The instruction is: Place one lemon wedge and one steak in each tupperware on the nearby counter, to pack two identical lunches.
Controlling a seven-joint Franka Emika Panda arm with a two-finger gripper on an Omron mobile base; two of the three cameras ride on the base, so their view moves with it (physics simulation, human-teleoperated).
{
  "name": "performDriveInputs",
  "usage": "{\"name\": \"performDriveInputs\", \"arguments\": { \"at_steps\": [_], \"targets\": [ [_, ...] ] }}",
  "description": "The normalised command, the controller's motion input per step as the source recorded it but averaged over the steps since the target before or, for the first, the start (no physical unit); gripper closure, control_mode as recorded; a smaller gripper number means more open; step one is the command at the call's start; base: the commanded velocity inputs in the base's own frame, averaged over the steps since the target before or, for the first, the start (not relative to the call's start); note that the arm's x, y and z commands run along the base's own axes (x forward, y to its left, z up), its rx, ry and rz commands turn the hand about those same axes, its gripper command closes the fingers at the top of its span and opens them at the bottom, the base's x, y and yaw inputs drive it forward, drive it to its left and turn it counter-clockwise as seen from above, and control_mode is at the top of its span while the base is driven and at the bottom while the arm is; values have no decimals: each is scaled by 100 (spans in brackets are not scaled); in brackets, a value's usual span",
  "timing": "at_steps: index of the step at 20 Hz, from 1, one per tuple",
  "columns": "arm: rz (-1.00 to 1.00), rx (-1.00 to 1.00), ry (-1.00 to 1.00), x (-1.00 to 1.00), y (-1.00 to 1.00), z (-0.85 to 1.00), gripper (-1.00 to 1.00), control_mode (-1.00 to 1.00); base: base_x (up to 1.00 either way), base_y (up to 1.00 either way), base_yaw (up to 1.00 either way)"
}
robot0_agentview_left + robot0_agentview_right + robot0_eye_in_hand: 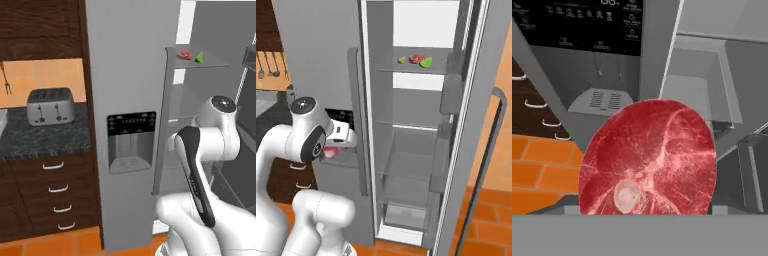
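I'm parked at the open fridge (421, 150), kitchen counter (45, 135) off left. My gripper (336, 145) is clenched on a steak (649, 160), held clear for carrying counterward. Beyond, another steak (416, 58) and two lemon wedges (426, 62) wait on the top shelf.

Red, white-marbled steak (649, 160); silver toaster (50, 105); black-and-grey marbled counter (45, 136).

The white, dark-jointed arm rises folded at the elbow, its wrist bent down, and the two-finger gripper (331, 150) clamps a round red raw steak (648, 159) with jaws spread wide.
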Motion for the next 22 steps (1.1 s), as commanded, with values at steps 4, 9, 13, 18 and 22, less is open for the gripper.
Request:
{"name": "performDriveInputs", "arguments": {
  "at_steps": [4,9,13,18,22],
  "targets": [
    [0,0,0,0,0,0,100,100,-54,100,0],
    [0,0,0,0,0,0,100,100,-3,100,0],
    [0,0,0,0,0,0,100,100,6,100,0],
    [0,0,0,0,0,0,100,100,68,100,-5],
    [0,0,0,0,0,0,100,100,79,100,-12]
  ]
}}
